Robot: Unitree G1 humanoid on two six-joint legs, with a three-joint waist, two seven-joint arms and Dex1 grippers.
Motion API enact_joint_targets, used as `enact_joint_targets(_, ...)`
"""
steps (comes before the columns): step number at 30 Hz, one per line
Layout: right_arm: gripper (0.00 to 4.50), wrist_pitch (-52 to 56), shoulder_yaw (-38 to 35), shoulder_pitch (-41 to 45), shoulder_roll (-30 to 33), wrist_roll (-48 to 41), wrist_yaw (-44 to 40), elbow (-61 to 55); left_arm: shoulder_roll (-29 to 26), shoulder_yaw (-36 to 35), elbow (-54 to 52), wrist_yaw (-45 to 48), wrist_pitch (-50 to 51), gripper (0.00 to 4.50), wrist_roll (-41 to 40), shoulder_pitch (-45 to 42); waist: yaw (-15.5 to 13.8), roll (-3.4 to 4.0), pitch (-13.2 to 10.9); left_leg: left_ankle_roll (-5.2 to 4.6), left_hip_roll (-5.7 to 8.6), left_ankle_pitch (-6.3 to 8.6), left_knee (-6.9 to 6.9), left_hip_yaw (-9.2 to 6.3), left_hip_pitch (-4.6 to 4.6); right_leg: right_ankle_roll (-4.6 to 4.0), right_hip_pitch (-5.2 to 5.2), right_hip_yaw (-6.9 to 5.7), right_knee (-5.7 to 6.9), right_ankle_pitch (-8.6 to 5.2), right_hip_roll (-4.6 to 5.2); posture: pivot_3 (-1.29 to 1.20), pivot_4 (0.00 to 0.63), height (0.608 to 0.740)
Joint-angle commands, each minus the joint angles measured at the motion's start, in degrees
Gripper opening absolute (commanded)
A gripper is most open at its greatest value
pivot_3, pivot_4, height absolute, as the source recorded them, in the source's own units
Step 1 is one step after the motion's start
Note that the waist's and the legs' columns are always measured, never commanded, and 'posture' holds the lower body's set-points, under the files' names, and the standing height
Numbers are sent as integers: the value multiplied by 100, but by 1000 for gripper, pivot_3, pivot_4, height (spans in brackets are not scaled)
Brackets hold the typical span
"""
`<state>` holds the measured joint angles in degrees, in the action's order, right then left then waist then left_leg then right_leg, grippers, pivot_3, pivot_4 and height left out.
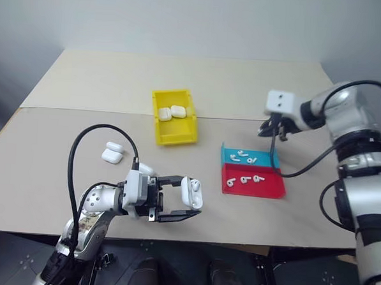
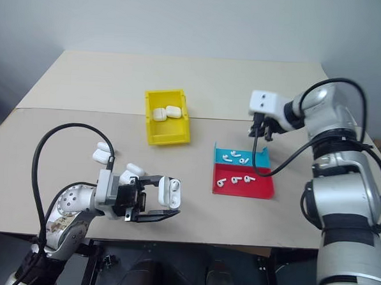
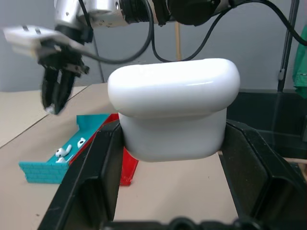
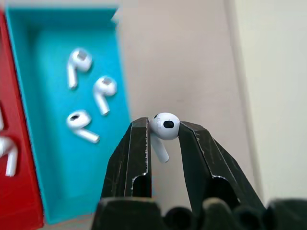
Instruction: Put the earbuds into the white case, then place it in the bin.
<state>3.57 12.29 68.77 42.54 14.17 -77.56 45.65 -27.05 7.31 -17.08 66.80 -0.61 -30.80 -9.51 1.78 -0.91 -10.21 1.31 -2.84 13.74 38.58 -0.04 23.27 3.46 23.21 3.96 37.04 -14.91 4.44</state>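
I am pinching one earbud [image 4: 164,127] by its head in my right hand [image 4: 163,132], the two fingers clamped on it with the short stem hanging between them. That hand is hovering above the far edge of the blue tray [image 1: 228,155], where three more earbuds are lying; the red tray [image 1: 230,183] just in front of it is carrying another three.

My left hand [image 1: 186,206] is gripping the white case [image 1: 192,192] near the front edge of the counter [image 1: 85,86], fingers closed on the lower body, lid hinged open. The two hands are sitting well apart.

As I judge it, the step is carrying this earbud across and seating it in the case. To do it well I am thinking of turning the stem so it is pointing into the well, coming in from above the opening, and loosening only once the head is resting in its socket; the pinch looks slim, so a quick swing could flick it free. The case should be kept level and steady.

The yellow bin [image 1: 158,125], already holding two cases, is waiting further back; three spare cases [image 1: 112,152] are lying to the left.
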Motion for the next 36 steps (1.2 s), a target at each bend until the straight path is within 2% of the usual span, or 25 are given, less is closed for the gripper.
enact_joint_targets(1,947,1514,-1100,-844,312,-1096,-2,-2437,103,-62,11,70,52,2769,-244,-299,-54,0,0,0,0,0,3,1,0,0,-1,1,0,0,0,0,150,740)
enact_joint_targets(5,947,3498,-2520,-1883,218,-2681,424,-4954,178,-45,165,166,137,2769,-313,-570,-97,3,0,0,2,0,8,-3,3,1,-2,0,3,0,0,0,150,740)
enact_joint_targets(7,947,4183,-3511,-2409,-311,-3935,875,-6101,231,-19,310,275,176,2769,-356,-752,-99,1,2,0,1,0,8,-6,2,1,-4,0,4,0,-1,0,150,740)
enact_joint_targets(9,947,4700,-4092,-2956,-706,-5023,1202,-6986,337,20,474,379,172,2769,-382,-962,-102,1,2,-1,-1,0,8,-12,-2,1,-10,-4,3,0,-4,0,150,740)
enact_joint_targets(14,947,5392,-4478,-3683,-1421,-7220,2469,-7871,622,88,932,588,51,2769,-297,-1356,-76,-7,7,-1,4,0,17,-9,-6,7,-22,-1,1,4,-1,0,150,740)
enact_joint_targets(17,947,5351,-4293,-4125,-1681,-8143,3160,-8228,747,100,1085,688,11,2769,-274,-1472,-75,-7,8,-2,3,1,12,-11,-10,7,-22,-1,1,3,-4,0,150,740)
enact_joint_targets(23,947,5173,-3883,-4699,-1247,-8675,3580,-8506,904,119,1221,753,-23,2769,-215,-1594,-83,-7,8,-2,6,1,15,-11,3,8,-15,-1,-4,3,-1,0,150,740)
enact_joint_targets(26,947,5046,-3754,-4854,-957,-8821,3497,-8489,982,138,1262,743,-49,2769,-181,-1629,-86,-8,8,-2,5,1,15,-12,-3,8,-20,-2,-4,3,-3,0,150,740)
enact_joint_targets(36,947,4564,-3114,-5204,-617,-8518,3396,-8610,1142,195,1315,701,-93,2769,-17,-1676,-90,-9,9,-4,5,2,15,-12,1,9,-18,-1,-7,2,-4,0,150,740)
